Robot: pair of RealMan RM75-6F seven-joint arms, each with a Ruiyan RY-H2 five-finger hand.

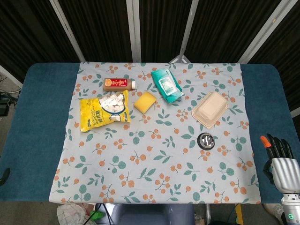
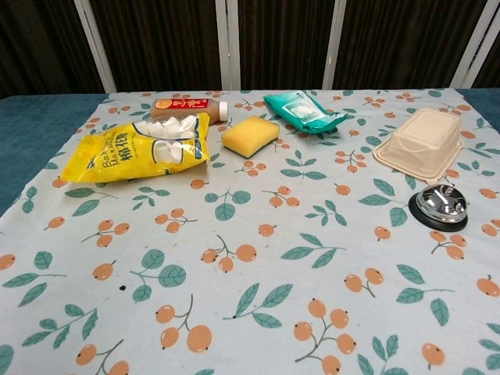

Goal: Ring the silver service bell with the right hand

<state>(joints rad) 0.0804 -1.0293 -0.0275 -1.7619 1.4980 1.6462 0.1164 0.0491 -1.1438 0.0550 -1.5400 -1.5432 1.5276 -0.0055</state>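
Note:
The silver service bell (image 1: pixel 206 140) on its black base stands on the floral cloth at the right, just in front of a beige clamshell box (image 1: pixel 210 109). The chest view shows the bell (image 2: pixel 441 207) near the right edge with nothing touching it. My right hand (image 1: pixel 281 161) hovers over the blue table edge at the lower right, well right of the bell and nearer to me. Its dark fingers point away from me and hold nothing. A dark sliver (image 1: pixel 3 175) at the left edge may be my left hand. The chest view shows neither hand.
On the cloth's far half lie a yellow snack bag (image 1: pixel 104 110), a juice bottle (image 1: pixel 119 84) on its side, a yellow sponge (image 1: pixel 145 101) and a teal wipes pack (image 1: pixel 166 85). Bare cloth (image 1: pixel 154 168) fills the near half.

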